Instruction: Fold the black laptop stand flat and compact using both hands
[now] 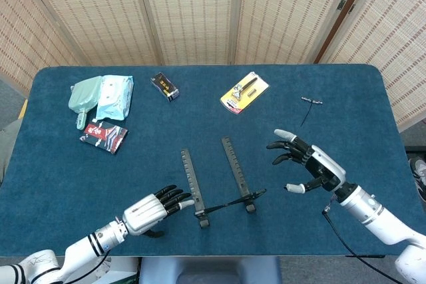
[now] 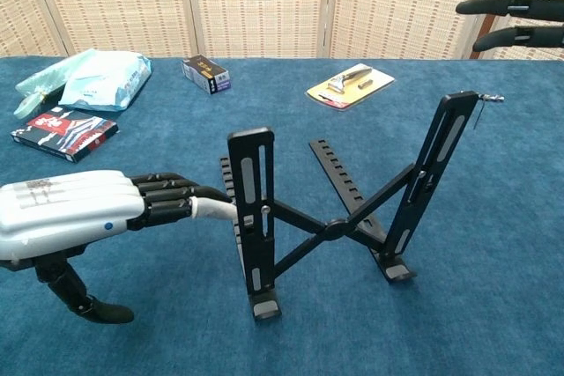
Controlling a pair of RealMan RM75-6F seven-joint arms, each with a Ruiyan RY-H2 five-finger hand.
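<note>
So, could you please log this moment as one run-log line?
stand: laptop stand upright, unfolded | left hand: open, fingertips at stand's left upright | right hand: open, apart from stand

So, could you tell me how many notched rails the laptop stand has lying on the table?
2: the left rail and the right rail lie side by side on the cloth, between the two hands.

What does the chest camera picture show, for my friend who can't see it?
A black laptop stand stands unfolded on a blue table, and the robot's left hand reaches its fingertips to the stand's left upright. The right hand hangs open at the top right, holding nothing. Small packets lie at the back.
</note>
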